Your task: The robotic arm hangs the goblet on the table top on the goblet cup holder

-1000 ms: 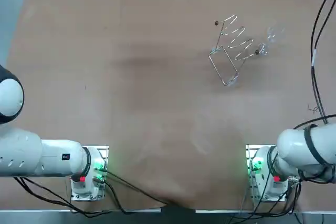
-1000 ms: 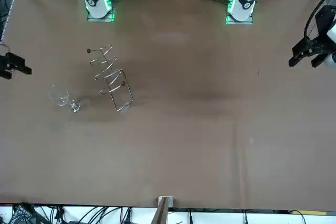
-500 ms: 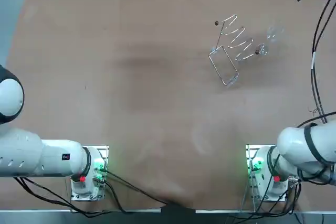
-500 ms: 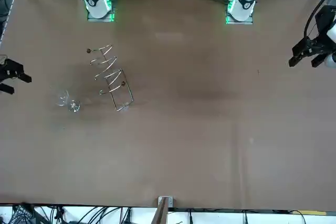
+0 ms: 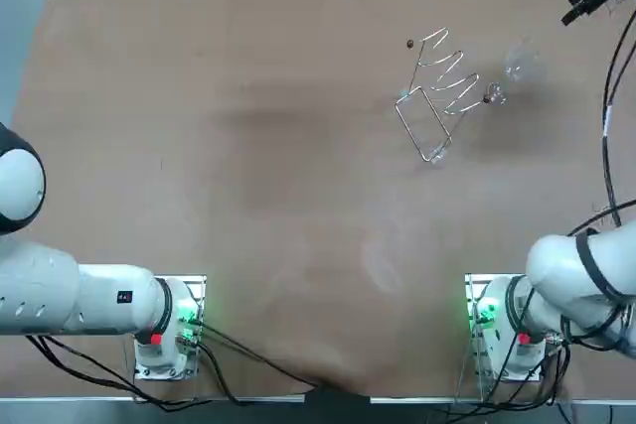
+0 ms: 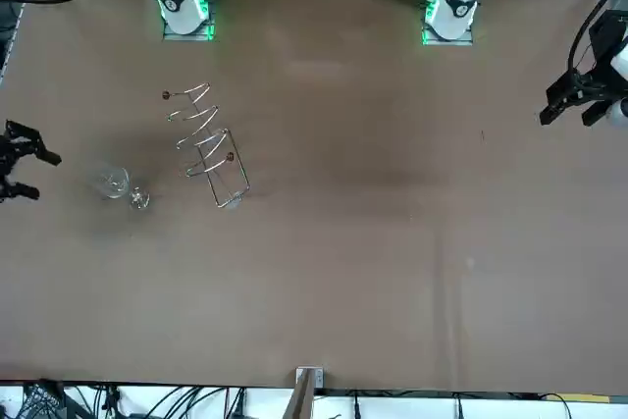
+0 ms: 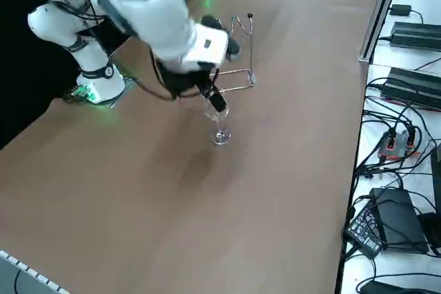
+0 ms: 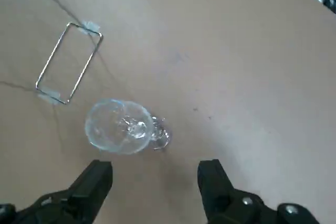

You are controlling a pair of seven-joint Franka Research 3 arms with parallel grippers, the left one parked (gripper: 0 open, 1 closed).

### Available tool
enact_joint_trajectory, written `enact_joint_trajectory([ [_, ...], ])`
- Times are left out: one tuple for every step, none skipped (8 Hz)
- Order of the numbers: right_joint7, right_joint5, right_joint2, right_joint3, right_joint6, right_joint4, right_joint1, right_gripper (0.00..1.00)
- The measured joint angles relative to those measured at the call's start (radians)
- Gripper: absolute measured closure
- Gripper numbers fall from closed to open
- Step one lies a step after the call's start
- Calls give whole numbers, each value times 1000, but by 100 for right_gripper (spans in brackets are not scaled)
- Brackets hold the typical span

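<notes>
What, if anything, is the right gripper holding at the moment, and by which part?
Nothing. The right gripper is open and hangs over the goblet without touching it.

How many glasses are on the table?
1. A clear goblet sits on the table, beside the wire goblet holder. The right gripper hovers over it, fingers open. No other glass shows in any view.
</notes>
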Motion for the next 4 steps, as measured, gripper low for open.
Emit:
enact_joint_trajectory([
  [-91,28,24,0,1,0,-16,0],
  [-179,50,43,0,1,0,-29,0],
  [-262,73,62,0,1,0,-41,0],
  [-338,100,87,0,1,-2,-54,0],
])
